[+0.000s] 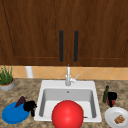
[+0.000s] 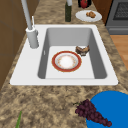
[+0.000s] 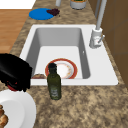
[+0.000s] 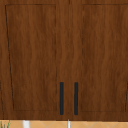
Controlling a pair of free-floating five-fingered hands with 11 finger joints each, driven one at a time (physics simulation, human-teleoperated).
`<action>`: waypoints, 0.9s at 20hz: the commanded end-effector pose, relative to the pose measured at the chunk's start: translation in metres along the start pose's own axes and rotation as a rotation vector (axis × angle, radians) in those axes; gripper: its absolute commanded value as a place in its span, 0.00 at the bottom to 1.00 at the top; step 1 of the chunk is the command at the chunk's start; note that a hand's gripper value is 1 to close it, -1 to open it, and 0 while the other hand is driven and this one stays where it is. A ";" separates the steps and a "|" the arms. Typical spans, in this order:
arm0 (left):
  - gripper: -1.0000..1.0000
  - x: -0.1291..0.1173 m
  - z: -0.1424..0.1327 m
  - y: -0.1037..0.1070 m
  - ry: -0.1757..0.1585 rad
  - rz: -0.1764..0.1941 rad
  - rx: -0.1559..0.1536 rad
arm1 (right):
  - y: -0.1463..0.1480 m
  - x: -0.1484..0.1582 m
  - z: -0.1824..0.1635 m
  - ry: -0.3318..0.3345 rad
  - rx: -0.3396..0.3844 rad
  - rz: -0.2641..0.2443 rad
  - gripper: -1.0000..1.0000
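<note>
On the worktop (image 1: 30, 87) left of the sink (image 1: 92, 85) we see the left hand (image 1: 29, 106) over the right edge of a blue plate (image 1: 12, 115), just beside a bunch of dark grapes (image 1: 20, 101) that lies on the plate's rim. Its fingers hang down, but we cannot tell if they are spread or curled. In the left side view the grapes (image 2: 91, 113) lie half on the blue plate (image 2: 112, 102) and half on the worktop.

On the other side of the sink the right hand (image 1: 112, 96) is just beside a dark green bottle (image 1: 106, 94) and in front of a small red thing (image 1: 111, 102). In the right side view this hand (image 3: 13, 72) covers most of the red thing (image 3: 11, 87), and we cannot say if it grips it. The bottle (image 3: 54, 83) stands upright between the sink and a white plate (image 3: 17, 107) with some brown food (image 3: 3, 119).

Inside the sink lie a plate with a red rim (image 2: 66, 61) and a small brown thing (image 2: 82, 49) beside it. A tap (image 1: 68, 77) stands behind the sink, a potted plant (image 1: 6, 78) at the far left, and a brown wall cabinet (image 4: 64, 50) with two dark handles (image 4: 68, 98) hangs above.
</note>
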 end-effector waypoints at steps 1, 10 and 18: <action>0.50 0.000 0.000 0.000 0.000 0.000 0.000 | -0.015 0.024 0.013 -0.008 0.018 -0.013 1.00; 0.50 0.000 0.000 0.000 0.000 0.000 0.000 | -0.019 0.081 0.040 -0.022 -0.046 -0.026 1.00; 0.50 0.000 0.000 0.000 0.000 0.000 0.000 | -0.013 0.128 0.060 -0.049 -0.055 -0.040 1.00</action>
